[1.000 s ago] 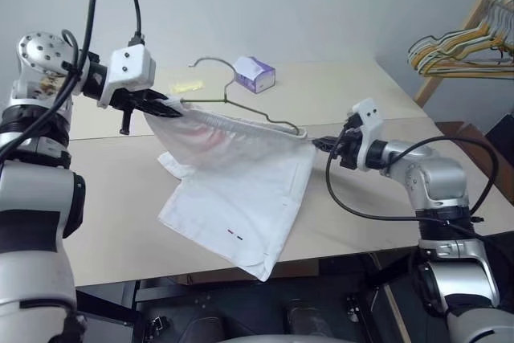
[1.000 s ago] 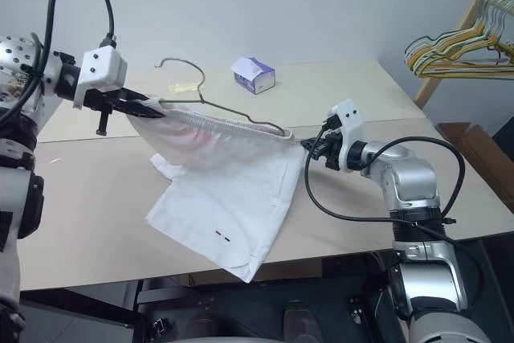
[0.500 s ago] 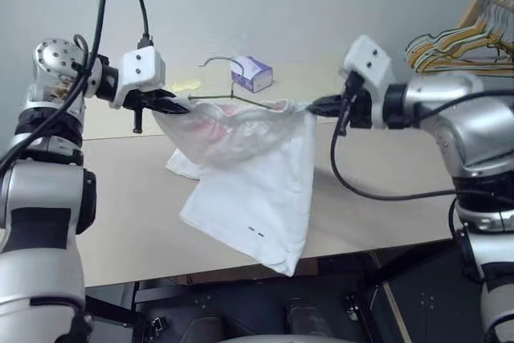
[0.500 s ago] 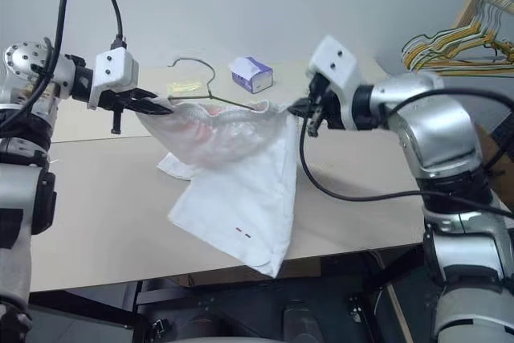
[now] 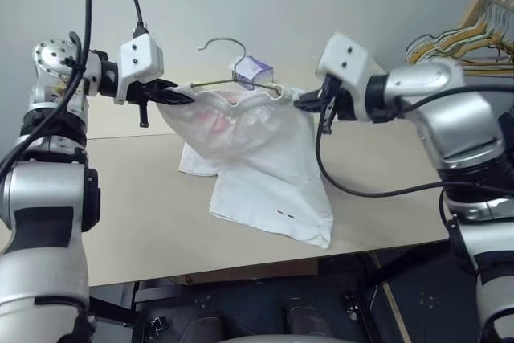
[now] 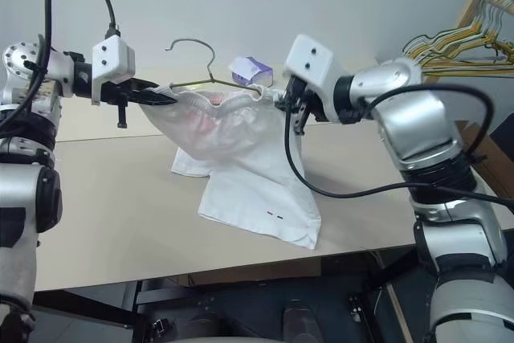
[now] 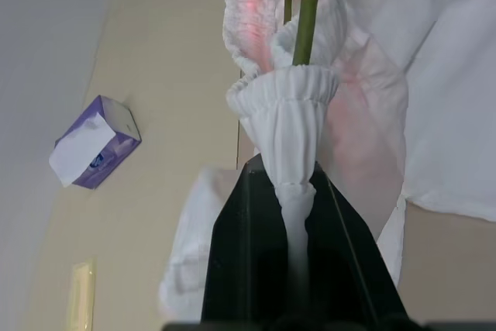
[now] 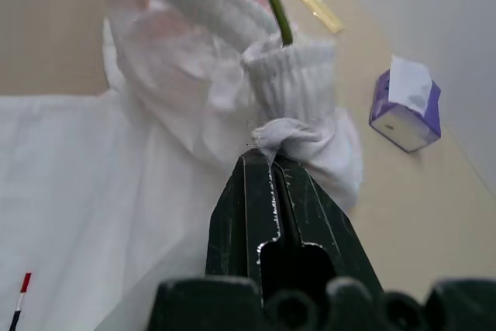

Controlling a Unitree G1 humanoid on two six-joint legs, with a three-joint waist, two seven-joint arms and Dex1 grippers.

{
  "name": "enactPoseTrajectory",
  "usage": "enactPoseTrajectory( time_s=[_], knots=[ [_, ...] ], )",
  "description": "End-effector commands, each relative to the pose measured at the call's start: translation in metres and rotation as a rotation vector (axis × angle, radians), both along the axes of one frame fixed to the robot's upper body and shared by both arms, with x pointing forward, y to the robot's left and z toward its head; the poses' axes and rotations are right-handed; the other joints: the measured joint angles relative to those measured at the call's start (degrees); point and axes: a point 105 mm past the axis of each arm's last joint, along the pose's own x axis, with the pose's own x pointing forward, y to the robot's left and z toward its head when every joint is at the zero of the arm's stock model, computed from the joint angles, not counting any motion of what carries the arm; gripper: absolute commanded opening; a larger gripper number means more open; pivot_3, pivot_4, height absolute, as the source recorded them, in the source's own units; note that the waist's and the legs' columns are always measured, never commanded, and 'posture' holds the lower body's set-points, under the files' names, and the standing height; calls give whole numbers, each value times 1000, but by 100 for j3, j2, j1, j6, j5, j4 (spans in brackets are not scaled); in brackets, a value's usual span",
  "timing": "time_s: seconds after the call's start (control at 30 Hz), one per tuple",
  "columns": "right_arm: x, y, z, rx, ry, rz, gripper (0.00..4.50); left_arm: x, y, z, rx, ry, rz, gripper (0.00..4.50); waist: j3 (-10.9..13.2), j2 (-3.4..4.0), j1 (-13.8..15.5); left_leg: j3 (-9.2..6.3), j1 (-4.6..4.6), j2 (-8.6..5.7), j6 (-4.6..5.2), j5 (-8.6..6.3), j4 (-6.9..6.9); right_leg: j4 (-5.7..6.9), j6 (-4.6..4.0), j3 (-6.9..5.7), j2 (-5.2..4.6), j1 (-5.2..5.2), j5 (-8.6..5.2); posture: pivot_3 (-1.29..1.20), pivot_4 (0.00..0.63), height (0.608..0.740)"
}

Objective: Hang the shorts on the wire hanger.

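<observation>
Holding the shorts point(image 5: 257, 158) up off the table point(image 5: 120, 198), you have both ends of the elastic waistband pinched: the left gripper point(image 5: 178, 97) is clamped on the end at 9 o'clock of the garment and the right gripper point(image 5: 303, 102) on the end at 3 o'clock. Each wrist view shows black fingers point(image 7: 256, 246) closed tight on a bunched fold of waistband, with a thin wire running out of the gathered cloth just past the pinch.

What looks done: the wire hanger point(image 5: 221, 58) appears threaded into the waistband, since its hook stands up at 12 o'clock above the stretched band and its arms vanish inside the cloth at both ends. The waistband is well clear of the tabletop, while the legs hang down and the lower hem with the small red-and-black mark point(image 5: 283, 214) rests near the table's front edge.

What seems left: you cannot yet tell whether the band sits evenly along both hanger arms, so settle the cloth, then free the pinches one at a time. The purple tissue box point(image 5: 254, 70) sits behind the hanger at 12 o'clock, and the bunch of coloured hangers point(image 5: 458, 42) stays off at 2 o'clock.
</observation>
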Motion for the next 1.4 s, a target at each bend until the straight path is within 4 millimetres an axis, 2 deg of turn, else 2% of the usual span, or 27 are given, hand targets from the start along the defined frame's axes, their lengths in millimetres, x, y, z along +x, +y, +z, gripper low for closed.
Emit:
enactPoseTrajectory(
  time_s=[0.03, 0.17, 0.4, 0.57, 0.7, 0.9, 1.1, 1.2, 1.37, 1.4],
  knots=[
    [3, 3, 29, 28, -165, 5, 50, -2, 1, 8, 9, -53, -10, 0, 0, 0, -30, -1, 0, 0, 0, 0, 0, 0, 0, 0, 0, 0, 0, -55, 0, 740],
    [-3, 6, 36, 39, -195, 57, 50, -1, 2, 4, 23, -56, -10, 0, 0, 0, -56, -2, 0, 0, 0, 0, -2, -2, 0, 0, 1, 0, 0, -53, 0, 740],
    [-6, 1, 28, -32, -193, 107, 2342, -2, -2, 9, -15, -66, -30, 0, 0, 0, -41, -4, 0, 0, 0, 0, -1, -2, 0, -1, 0, 0, 0, -56, 0, 740],
    [2, -5, 22, -60, -216, 99, 2342, -5, -1, 9, -15, -56, -48, 0, 0, 0, -43, -2, 1, 0, 0, 0, -1, -1, 0, -1, 0, 0, 0, -57, 0, 740],
    [3, -5, 20, -26, -163, 123, 2342, -8, -2, 10, -26, -50, -72, 0, 0, 0, -52, -2, 2, 0, 0, 0, -1, -2, 0, 0, 1, 0, 0, -57, 0, 740],
    [4, -2, 14, 24, -81, 168, 2342, -12, -5, 11, -39, -42, -112, 0, 0, 0, -54, -3, 2, 0, 0, 0, -1, -1, 0, 0, 1, 0, 0, -54, 0, 740],
    [-2, 9, 16, 102, 16, 233, 2342, -12, -7, 8, -28, -40, -122, 0, 0, 0, -54, -4, 2, 0, 0, 0, -1, 0, 0, 0, 1, 0, 0, -52, 0, 740],
    [-4, 12, 16, 111, 32, 249, 1730, -13, -8, 6, -19, -41, -129, 0, 0, 0, -51, -4, 2, 0, 0, 0, 0, 1, 0, 0, 0, 1, 0, -50, 0, 740],
    [-2, 14, 9, 91, 34, 242, 79, -13, -9, 6, -31, -40, -138, 0, 0, 0, -49, -4, 2, 0, 0, 0, 0, 2, 0, 0, 1, 0, 0, -50, 0, 740],
    [-2, 14, 9, 90, 35, 239, 62, -13, -9, 6, -30, -43, -140, 0, 0, 0, -50, -4, 2, 0, 0, 0, 0, 2, 0, 0, 0, 0, 0, -51, 0, 740]
  ],
)
